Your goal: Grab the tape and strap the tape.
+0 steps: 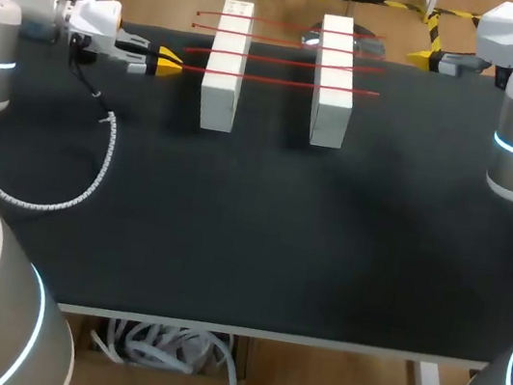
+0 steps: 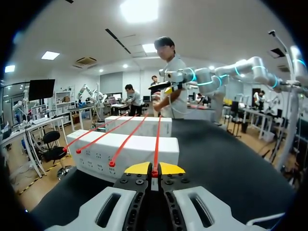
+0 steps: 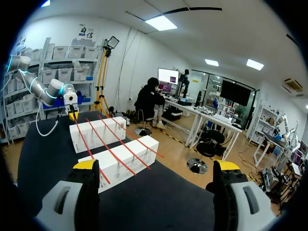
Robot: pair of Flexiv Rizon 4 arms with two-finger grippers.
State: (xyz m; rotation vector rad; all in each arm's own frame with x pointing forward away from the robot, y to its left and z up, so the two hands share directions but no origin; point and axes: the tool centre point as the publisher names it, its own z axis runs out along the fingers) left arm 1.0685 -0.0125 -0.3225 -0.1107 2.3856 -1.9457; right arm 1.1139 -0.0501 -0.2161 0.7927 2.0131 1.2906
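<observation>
Left pincer (image 2: 154, 169) clamps the nearest tape's (image 1: 274, 80) end, stretched over two blocks (image 1: 219, 99); right pincer (image 3: 156, 166) gapes apart. A hard pull could slip the tape free or drag the blocks.

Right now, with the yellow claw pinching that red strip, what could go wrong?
The left gripper pinches only the red tape's very end, so a pull might slip it free. The tape lies across two white blocks, beside three other tapes; tugging could shift those.
</observation>
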